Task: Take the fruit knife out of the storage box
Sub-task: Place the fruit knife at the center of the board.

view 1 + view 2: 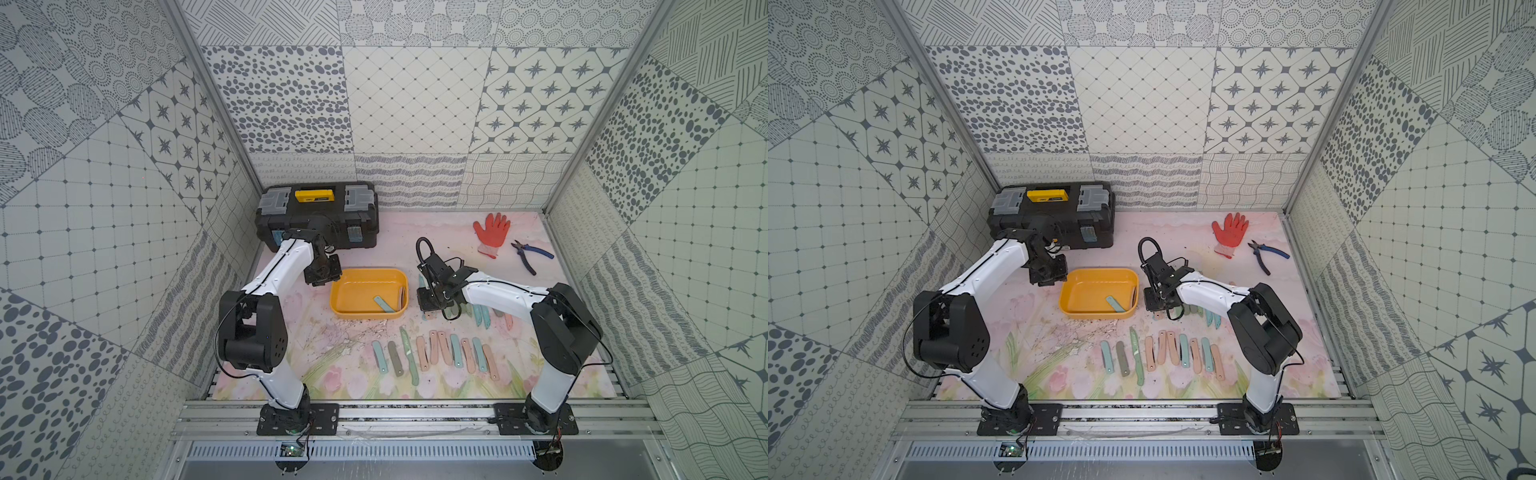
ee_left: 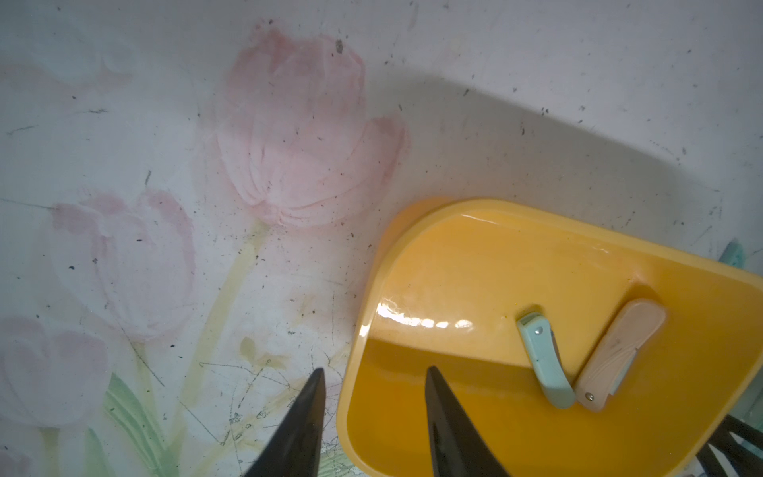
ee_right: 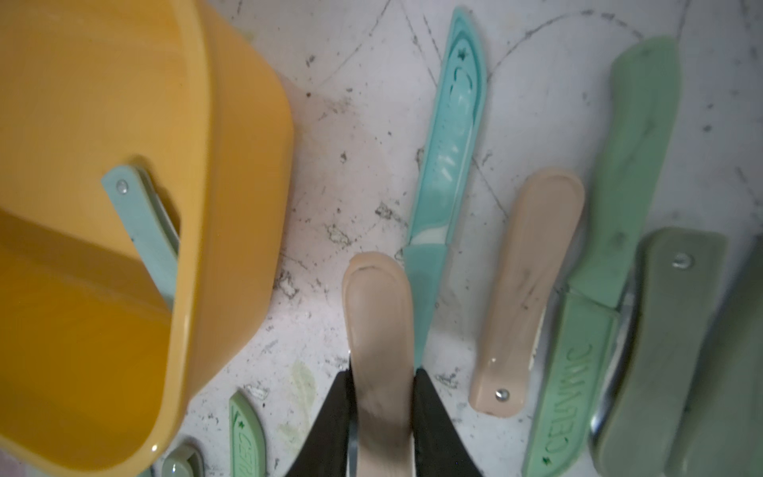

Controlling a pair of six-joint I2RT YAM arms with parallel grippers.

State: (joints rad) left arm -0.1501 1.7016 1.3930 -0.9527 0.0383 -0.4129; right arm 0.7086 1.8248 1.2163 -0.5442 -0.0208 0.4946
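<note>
In both top views a shallow yellow plastic storage box point(image 1: 353, 291) point(image 1: 1084, 291) sits on a mat point(image 1: 332, 374) point(image 1: 1059, 365) painted with flowers. Behind the box stands a big black plastic toolbox point(image 1: 314, 195) point(image 1: 1047, 195) with a yellow handle. Far off to the right of the box lie a red rubber glove point(image 1: 492, 232) point(image 1: 1230, 232) and pliers point(image 1: 523, 249) point(image 1: 1258, 248) with blue handles. In front of the box lies a row of folded knives point(image 1: 436, 353) point(image 1: 1163, 349) in pink, blue and green. A pale blue folded knife point(image 1: 384, 303) point(image 1: 1115, 303) lies inside the box. The left gripper point(image 1: 320, 276) point(image 1: 1047, 274) hangs at the left end of the box, and the right gripper point(image 1: 430, 307) point(image 1: 1156, 303) hangs just outside its right end.

In the left wrist view the left gripper point(image 2: 375, 369) is partly open and holds nothing. One black finger point(image 2: 305, 413) is over the mat and the other is over the inside of the box point(image 2: 475, 256), with the rim between them. The pale blue folded knife point(image 2: 545, 363) and a peach folded knife point(image 2: 619, 351) lie in the box, their ends touching.

In the right wrist view the right gripper point(image 3: 382, 371) is squeezed tight on a peach-pink plastic folded fruit knife point(image 3: 377, 309). This knife is outside the box point(image 3: 231, 165), just beside its outer wall, above the mat. I cannot tell if it touches the mat. Farther from the box lie a teal sheathed knife point(image 3: 450, 144) and a green knife point(image 3: 627, 186).
</note>
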